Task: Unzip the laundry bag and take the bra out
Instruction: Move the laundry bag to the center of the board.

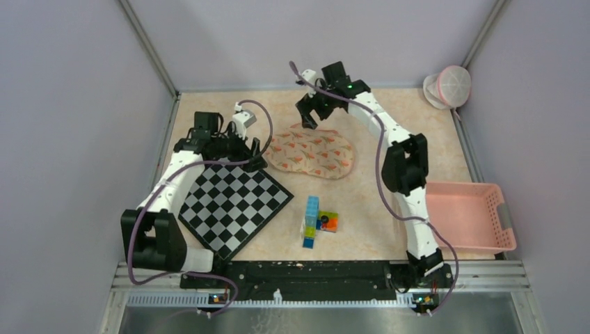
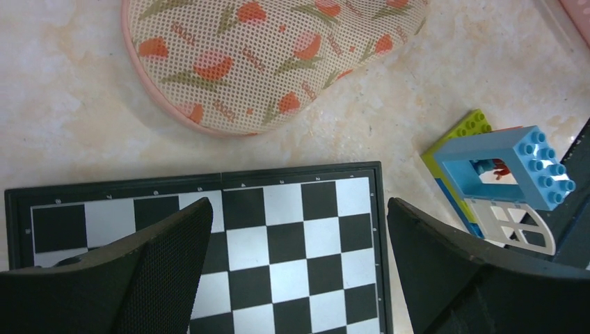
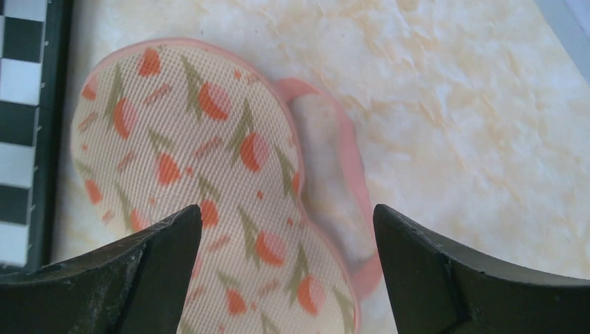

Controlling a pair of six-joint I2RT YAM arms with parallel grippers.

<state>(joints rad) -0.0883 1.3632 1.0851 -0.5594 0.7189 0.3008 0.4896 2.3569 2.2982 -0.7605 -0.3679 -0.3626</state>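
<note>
The left gripper hung wide open and empty over the far edge of the chessboard; the right gripper, equally wide and empty, hung above the floral laundry bag, which lay on the table just beyond the chessboard

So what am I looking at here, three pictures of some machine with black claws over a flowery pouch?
These are two robot arms bolted to a table. The wide picture comes from a camera above and behind them; the other two come from a camera on each wrist, so the black shapes are that arm's own fingers. The left gripper is open over a chessboard; the right gripper is open above the flowery mesh laundry bag. Toy blocks and a pink basket lie nearby. Nothing is held.
</note>
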